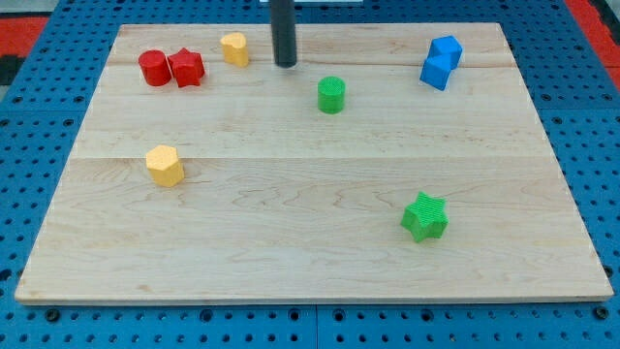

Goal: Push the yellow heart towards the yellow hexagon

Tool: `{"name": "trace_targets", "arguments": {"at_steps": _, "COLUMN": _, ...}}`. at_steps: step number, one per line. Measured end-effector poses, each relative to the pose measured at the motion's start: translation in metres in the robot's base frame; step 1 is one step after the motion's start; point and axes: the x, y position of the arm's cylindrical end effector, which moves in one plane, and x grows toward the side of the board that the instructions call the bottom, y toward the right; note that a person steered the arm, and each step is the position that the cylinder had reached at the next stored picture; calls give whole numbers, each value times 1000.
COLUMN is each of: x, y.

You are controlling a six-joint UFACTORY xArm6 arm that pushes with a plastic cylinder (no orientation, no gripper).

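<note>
The yellow heart (234, 48) sits near the view's top, left of centre. The yellow hexagon (165, 165) lies lower down at the view's left. My tip (285, 64) is the end of the dark rod coming down from the view's top. It stands just to the right of the yellow heart, with a small gap between them, and up and left of the green cylinder (331, 94).
A red cylinder (153, 68) and a red star (186, 67) sit together left of the heart. Two blue blocks (441, 61) touch at the top right. A green star (425, 216) lies at the lower right. The wooden board (310, 262) rests on a blue pegboard.
</note>
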Motion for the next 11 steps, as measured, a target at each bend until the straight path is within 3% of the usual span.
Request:
{"name": "trace_targets", "arguments": {"at_steps": 1, "x": -41, "y": -31}}
{"name": "trace_targets", "arguments": {"at_steps": 3, "x": -48, "y": -112}}
{"name": "trace_targets", "arguments": {"at_steps": 6, "x": -38, "y": -85}}
{"name": "trace_targets", "arguments": {"at_steps": 11, "x": 62, "y": -58}}
